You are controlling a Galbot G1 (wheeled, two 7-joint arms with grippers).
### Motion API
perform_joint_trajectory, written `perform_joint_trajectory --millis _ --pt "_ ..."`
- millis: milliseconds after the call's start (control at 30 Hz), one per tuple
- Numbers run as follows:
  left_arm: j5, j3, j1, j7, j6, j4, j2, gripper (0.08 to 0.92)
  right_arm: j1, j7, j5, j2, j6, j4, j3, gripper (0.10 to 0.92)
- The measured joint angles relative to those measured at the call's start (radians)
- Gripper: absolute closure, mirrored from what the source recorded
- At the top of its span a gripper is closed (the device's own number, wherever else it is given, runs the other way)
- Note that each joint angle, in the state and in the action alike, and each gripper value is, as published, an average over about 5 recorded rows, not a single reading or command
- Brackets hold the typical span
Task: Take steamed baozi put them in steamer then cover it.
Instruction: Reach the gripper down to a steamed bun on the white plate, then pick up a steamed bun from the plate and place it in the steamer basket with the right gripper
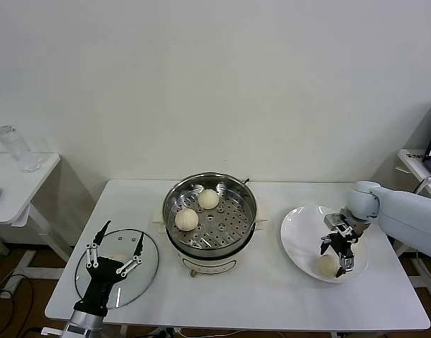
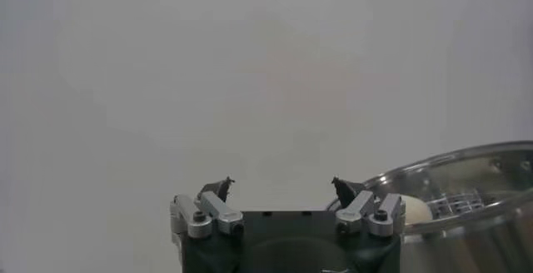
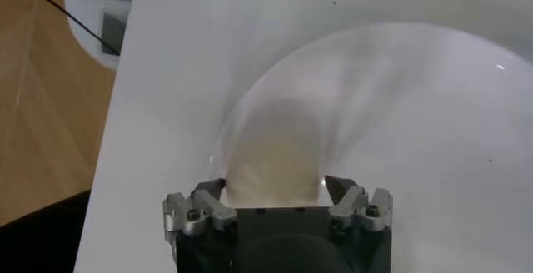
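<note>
Buns: two (image 1: 187, 220) (image 1: 208, 198) in steamer (image 1: 248, 191), one (image 1: 327, 265) on plate (image 1: 300, 239). Right gripper (image 1: 341, 255) straddles it, fingers apart, not yet gripping. Left gripper (image 1: 115, 248) wide open, empty, over cover (image 1: 146, 278) on worktop (image 1: 272, 296).

The round stainless-steel steamer (image 1: 210, 215) with its perforated tray stands at the middle of the white rectangular table (image 1: 272, 299). Two round cream-white steamed baozi (image 1: 187, 220) lie in it, one behind the other. To its left the round clear glass cover (image 1: 149, 264) lies flat on the table, the left gripper (image 1: 117, 244) above it. To the steamer's right sits a flat white round plate (image 1: 300, 236); a third bun (image 1: 326, 265) lies on its front part, the right gripper (image 1: 338, 253) straddling it.
</note>
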Motion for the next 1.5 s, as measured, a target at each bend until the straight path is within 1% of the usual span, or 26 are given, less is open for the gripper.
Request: perform_joint_trajectory --millis 133,267,533,733,1100,1267,1500 --pt "-0.001 -0.005 0.001 0.001 -0.005 0.003 0.003 0.177 -0.008 -0.001 -0.003 0.001 0.001 -0.002 0.007 0.288" --pt "-0.001 -0.005 0.001 0.002 -0.006 0.004 0.003 0.177 -0.008 -0.002 -0.006 0.001 0.005 0.001 0.015 0.316" --pt "-0.001 -0.008 -0.001 0.002 -0.006 -0.001 0.009 0.177 0.047 -0.019 -0.008 -0.006 0.03 0.034 0.015 0.327" --pt "-0.002 -0.003 -0.002 0.001 -0.006 -0.004 0.013 0.177 0.171 -0.039 -0.012 0.02 0.093 0.075 0.0 0.323" --pt "-0.001 0.011 0.001 0.002 -0.009 -0.008 0.018 0.177 0.43 -0.036 -0.024 0.177 0.274 0.172 -0.017 0.327" --pt "-0.001 0.007 0.006 0.002 -0.011 -0.012 0.018 0.177 0.473 -0.019 -0.053 0.262 0.34 0.23 -0.015 0.348" --pt "-0.001 0.007 0.007 0.002 -0.013 -0.013 0.013 0.177 0.473 0.006 -0.139 0.372 0.421 0.291 -0.008 0.355"
